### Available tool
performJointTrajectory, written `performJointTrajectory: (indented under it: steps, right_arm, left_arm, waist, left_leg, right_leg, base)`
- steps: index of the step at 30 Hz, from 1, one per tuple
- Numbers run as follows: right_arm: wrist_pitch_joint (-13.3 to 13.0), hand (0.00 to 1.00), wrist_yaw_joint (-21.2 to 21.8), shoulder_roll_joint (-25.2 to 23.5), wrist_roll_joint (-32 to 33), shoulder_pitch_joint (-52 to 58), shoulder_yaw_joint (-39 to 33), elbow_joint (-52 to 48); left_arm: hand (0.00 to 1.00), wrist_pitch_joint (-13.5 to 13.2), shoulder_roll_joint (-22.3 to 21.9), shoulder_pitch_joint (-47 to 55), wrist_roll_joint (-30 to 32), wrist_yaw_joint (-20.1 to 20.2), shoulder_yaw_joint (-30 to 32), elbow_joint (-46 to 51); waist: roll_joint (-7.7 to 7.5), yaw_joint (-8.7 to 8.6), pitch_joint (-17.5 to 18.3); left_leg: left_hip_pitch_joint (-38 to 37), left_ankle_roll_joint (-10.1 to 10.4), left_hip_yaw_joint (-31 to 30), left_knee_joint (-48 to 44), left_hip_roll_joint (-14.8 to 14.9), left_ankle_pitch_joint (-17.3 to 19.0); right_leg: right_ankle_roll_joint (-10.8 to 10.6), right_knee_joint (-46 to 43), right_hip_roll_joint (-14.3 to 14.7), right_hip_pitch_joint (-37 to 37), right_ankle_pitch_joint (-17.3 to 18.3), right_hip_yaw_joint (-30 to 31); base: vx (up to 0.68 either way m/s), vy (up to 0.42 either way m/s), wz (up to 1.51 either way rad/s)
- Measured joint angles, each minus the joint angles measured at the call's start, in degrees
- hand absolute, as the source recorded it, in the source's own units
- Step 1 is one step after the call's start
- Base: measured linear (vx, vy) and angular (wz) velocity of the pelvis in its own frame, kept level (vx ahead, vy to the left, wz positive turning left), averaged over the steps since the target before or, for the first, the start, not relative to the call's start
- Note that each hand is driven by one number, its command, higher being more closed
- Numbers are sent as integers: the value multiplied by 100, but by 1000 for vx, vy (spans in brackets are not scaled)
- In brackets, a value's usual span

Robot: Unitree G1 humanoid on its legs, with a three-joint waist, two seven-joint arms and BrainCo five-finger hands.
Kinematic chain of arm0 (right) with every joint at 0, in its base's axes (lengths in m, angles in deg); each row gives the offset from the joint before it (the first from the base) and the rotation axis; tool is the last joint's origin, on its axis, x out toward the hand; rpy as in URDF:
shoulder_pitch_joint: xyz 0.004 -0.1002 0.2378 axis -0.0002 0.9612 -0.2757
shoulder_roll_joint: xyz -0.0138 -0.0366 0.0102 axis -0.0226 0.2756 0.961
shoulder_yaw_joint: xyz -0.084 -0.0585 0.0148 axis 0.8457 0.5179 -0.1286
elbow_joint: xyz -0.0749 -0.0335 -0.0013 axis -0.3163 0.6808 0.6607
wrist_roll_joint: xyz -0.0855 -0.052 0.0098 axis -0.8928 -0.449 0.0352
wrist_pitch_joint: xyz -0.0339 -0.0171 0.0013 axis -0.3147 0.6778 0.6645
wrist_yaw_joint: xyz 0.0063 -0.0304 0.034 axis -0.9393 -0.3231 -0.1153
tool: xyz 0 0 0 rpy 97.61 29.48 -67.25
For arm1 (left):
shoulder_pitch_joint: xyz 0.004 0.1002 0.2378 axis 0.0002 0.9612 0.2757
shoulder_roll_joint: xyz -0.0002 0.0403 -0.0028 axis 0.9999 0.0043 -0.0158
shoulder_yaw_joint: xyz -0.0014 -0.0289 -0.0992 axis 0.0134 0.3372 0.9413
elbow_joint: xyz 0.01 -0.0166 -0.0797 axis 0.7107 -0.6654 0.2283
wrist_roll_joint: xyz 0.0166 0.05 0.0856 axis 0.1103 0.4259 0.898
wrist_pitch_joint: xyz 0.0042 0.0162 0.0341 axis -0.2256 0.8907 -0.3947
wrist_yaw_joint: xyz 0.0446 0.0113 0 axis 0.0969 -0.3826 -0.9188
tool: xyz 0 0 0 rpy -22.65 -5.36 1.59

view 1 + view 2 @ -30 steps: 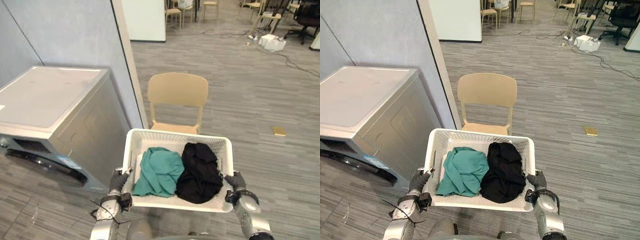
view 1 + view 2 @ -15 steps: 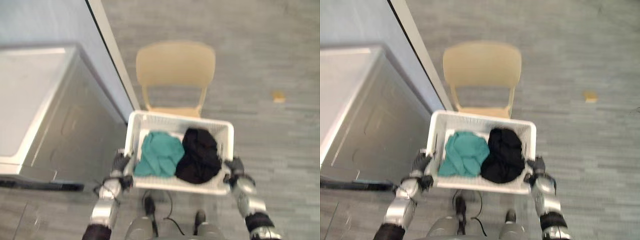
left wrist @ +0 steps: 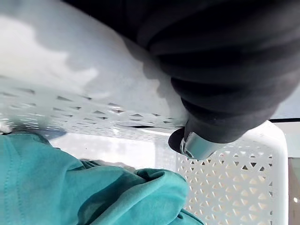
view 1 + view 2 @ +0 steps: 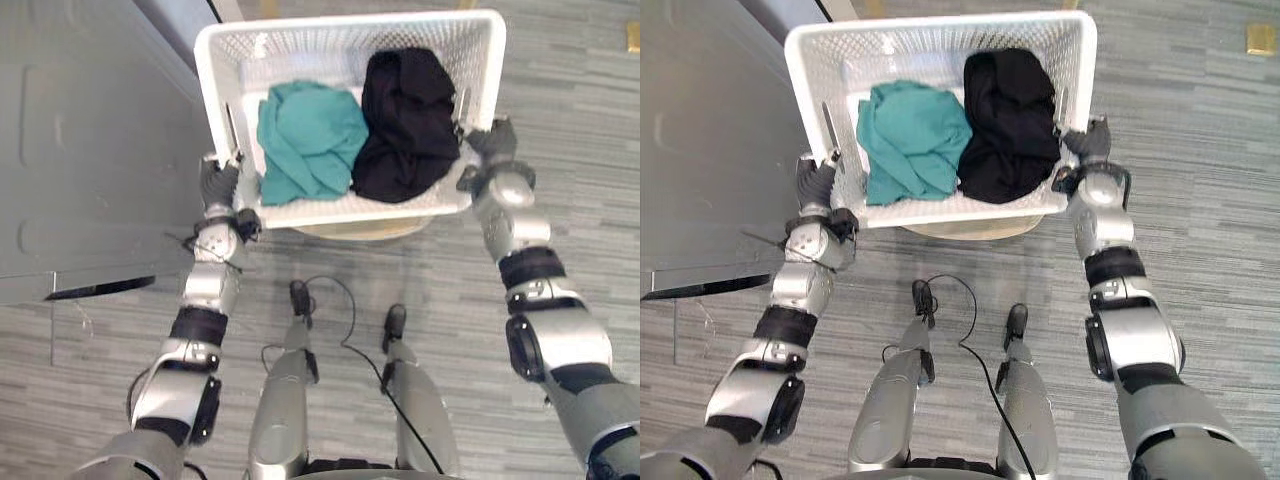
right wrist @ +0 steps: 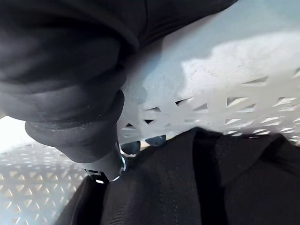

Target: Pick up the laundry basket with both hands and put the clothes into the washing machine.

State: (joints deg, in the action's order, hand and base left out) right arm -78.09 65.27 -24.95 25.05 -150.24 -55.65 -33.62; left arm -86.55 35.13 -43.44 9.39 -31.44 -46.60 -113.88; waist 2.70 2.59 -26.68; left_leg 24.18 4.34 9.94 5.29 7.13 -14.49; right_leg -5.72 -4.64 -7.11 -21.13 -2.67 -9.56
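Grey metal comes first on the far left: one washing machine (image 4: pixel 80 150), standing just beside the basket's left end. Next to it the robot's left hand (image 4: pixel 218 187) comes up to the short left side of the single white laundry basket (image 4: pixel 350 22). In the left wrist view its fingers (image 3: pixel 192 145) are hooked over the basket's pierced rim, grasping it, with the dark tip on the inner side of the wall.

The basket is held crosswise in front of the robot, between the two hands. Inside it lie two garments, side by side and touching. One teal garment (image 4: pixel 310 135) is bunched in the left half, close to the left hand's fingers. One black garment (image 4: pixel 405 110) is heaped in the right half and reaches the wall by the right hand.

Below the basket's near edge one tan chair seat (image 4: pixel 350 231) peeks out; whether the basket touches it I cannot tell.

At the right end, the right hand (image 4: pixel 497 145) clasps the basket's other short side. In the right wrist view its fingers (image 5: pixel 131 147) curl through the handle opening, their dark tips right against the black cloth.

Further right, one small yellow flat thing (image 4: pixel 1259 40) lies on the grey plank floor (image 4: pixel 600 250), well apart from the basket.
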Motion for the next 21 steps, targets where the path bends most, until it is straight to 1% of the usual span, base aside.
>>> performJointTrajectory:
  steps: [4,8,11,13,21]
  right_arm:
    - [1,100,-10,21,7,-320,17,352]
    - [14,100,3,-78,7,-349,53,494]
    - [16,100,-12,-152,11,-362,65,499]
    - [16,100,-20,-154,14,-372,62,499]
    - [14,100,-15,-151,11,-454,60,498]
  left_arm:
    - [100,-16,84,-470,-98,-7,-43,-558]
    - [100,74,131,-560,-96,14,-43,-872]
    - [100,150,176,-832,-88,35,-50,-1169]
    - [100,206,181,-894,-86,66,-37,-1184]
    - [100,270,181,-1075,9,145,21,-1377]
  waist:
    - [5,-2,-8]
    - [7,-1,-9]
    - [7,-3,-9]
    - [7,-4,-8]
    - [5,1,-8]
  left_leg:
    - [243,-22,-60,0,-8,-34]
    - [303,-21,-28,0,-3,-34]
    - [303,-20,5,0,7,-34]
    - [306,-19,50,0,8,-33]
    - [404,-18,192,1,59,-31]
  right_leg:
    - [2,14,-7,-174,-3,-103]
    - [4,15,-12,-232,-5,-117]
    - [4,14,-10,-232,-5,-124]
    - [4,13,-16,-244,-5,-120]
    - [5,-73,12,-407,-5,-111]
  base:
    - [17,24,8]
    - [32,15,-1]
    - [0,0,0]
    - [1,18,-4]
    - [-9,8,-3]
